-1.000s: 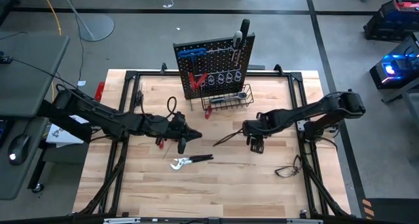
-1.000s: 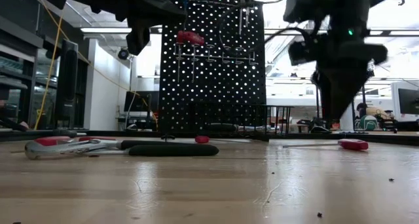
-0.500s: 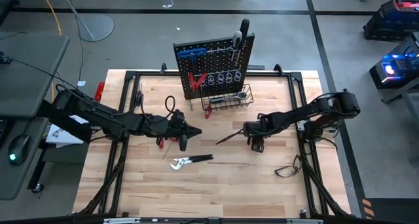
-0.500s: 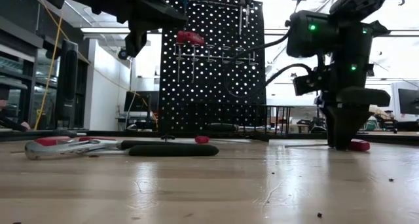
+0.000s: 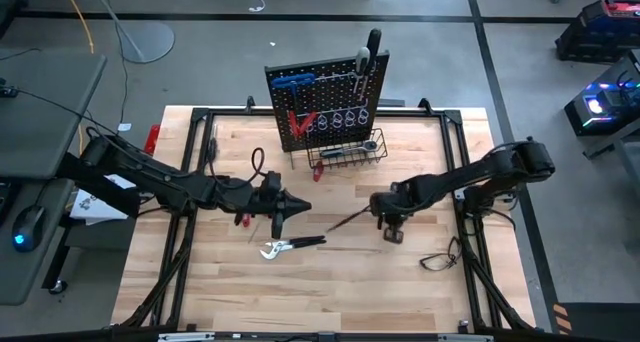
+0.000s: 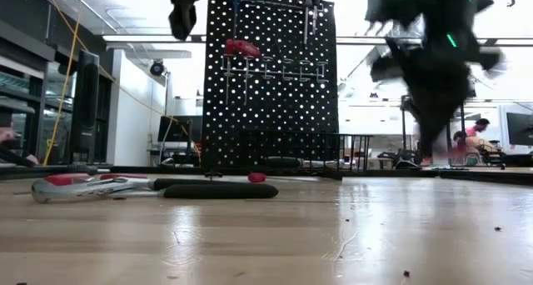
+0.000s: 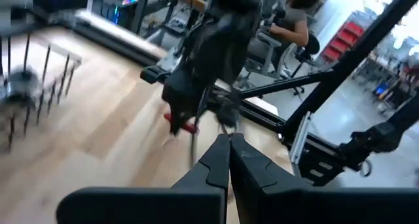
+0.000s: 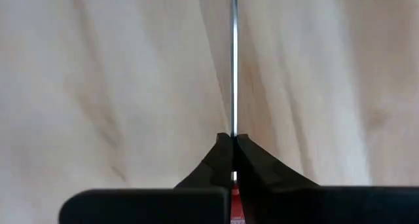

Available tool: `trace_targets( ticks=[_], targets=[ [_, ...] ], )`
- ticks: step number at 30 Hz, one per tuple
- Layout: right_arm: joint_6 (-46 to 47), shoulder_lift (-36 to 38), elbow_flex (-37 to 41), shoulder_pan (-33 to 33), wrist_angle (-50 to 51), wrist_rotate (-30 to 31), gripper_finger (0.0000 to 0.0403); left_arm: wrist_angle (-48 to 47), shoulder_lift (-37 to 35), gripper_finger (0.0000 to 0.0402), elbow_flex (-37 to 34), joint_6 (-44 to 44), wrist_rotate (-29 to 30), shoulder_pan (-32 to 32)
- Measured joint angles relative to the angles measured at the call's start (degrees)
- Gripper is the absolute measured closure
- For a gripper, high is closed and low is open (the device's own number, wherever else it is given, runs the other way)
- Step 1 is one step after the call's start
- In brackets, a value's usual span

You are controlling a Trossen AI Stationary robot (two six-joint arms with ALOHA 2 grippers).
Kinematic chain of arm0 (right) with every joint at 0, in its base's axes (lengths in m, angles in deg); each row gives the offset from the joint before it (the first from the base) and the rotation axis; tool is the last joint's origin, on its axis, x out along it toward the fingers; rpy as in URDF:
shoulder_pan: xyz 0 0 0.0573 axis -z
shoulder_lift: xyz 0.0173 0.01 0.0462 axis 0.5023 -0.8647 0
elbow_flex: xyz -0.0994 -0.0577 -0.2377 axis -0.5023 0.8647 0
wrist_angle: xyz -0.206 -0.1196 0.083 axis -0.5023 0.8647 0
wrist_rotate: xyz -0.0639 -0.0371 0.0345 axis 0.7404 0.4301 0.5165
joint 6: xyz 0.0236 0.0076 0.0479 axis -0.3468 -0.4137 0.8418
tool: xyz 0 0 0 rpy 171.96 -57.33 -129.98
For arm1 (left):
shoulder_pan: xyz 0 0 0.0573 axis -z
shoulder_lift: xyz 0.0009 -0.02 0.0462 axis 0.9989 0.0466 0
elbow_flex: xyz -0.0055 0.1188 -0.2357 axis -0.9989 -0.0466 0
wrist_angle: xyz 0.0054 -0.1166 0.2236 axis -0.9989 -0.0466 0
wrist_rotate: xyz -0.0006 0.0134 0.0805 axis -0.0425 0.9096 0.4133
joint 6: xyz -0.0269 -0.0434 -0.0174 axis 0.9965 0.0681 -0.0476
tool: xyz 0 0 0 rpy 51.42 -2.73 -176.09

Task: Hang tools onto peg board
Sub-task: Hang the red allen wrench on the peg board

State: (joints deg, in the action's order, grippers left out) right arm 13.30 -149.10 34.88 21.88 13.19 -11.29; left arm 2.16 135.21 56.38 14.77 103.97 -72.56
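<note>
One second is all it takes: the right gripper (image 5: 390,225), which stood wide above the red-handled screwdriver with the thin steel shaft (image 5: 352,218), has dropped and clamped onto it, and the tool is off the wood. In the low view the red handle that lay on the pale wooden table (image 5: 330,282) at the right is gone from the surface, and the right arm is a blur above it. That means the pickup looks done and a handover to the left gripper comes next.

From the right wrist view the shaft (image 8: 234,60) runs straight out from between the closed fingers, a sliver of red showing between them.

Over on the left, the left gripper (image 5: 281,204) is shut and hovers over the table with nothing visibly between its fingers, just above the silver pliers (image 5: 278,248) lying flat.

At the back stands the black perforated peg board (image 5: 325,97), already carrying blue T-handled hex keys (image 5: 293,80), red tools and a row of metal rings.
</note>
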Motion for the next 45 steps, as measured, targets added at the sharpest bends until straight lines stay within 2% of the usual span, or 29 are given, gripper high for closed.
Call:
trace_targets(
  ticks=[5, 10, 13, 18, 21, 24, 29, 34, 41, 45],
  targets=[
    [5.9, 4.0, -8.6, -1.5, 0.7, 5.0, 0.0402, -2.7, 0.0, 0.0401, 4.6, -10.1, -0.3, -0.6],
    [8.7, 4.8, -19.3, -2.8, 0.0, 14.3, 0.0402, -7.8, 0.0, 0.0387, 9.6, -14.6, 0.1, -2.1],
    [7.2, 4.9, -25.4, -4.1, -3.2, 21.1, 0.0402, -9.0, 0.0, 0.0356, 12.1, -17.7, 0.2, -2.7],
    [0.5, 4.9, -33.7, -5.5, -7.7, 30.4, 0.0403, -7.3, 0.0, 0.0279, 16.5, -21.5, 1.7, -4.4],
    [-4.5, 5.0, -37.6, -5.7, -10.9, 34.9, 0.0403, -0.6, 0.0, 0.0232, 18.3, -23.2, 4.1, -5.8],
    [-9.6, 5.0, -39.7, -5.3, -15.2, 36.5, 0.0403, 6.1, 0.0, 0.0193, 20.0, -24.1, 3.4, -7.5],
    [-15.7, 4.9, -40.2, -3.7, -22.5, 36.5, 0.0403, 6.5, 0.0, 0.0161, 22.0, -22.8, 0.0, -9.7],
    [-17.3, 2.7, -40.3, -2.3, -27.9, 30.8, 0.0403, 7.0, 0.0, 0.0158, 22.1, -20.6, -1.2, -10.9],
    [-17.1, -1.7, -40.3, -1.4, -32.8, 24.6, 0.0403, 8.1, 0.0, 0.0158, 22.1, -21.0, -6.1, -11.4],
    [-17.1, -2.9, -40.3, -1.0, -34.9, 24.2, 0.0403, 8.2, 0.0, 0.0158, 22.1, -21.4, -6.2, -11.4]
  ],
)
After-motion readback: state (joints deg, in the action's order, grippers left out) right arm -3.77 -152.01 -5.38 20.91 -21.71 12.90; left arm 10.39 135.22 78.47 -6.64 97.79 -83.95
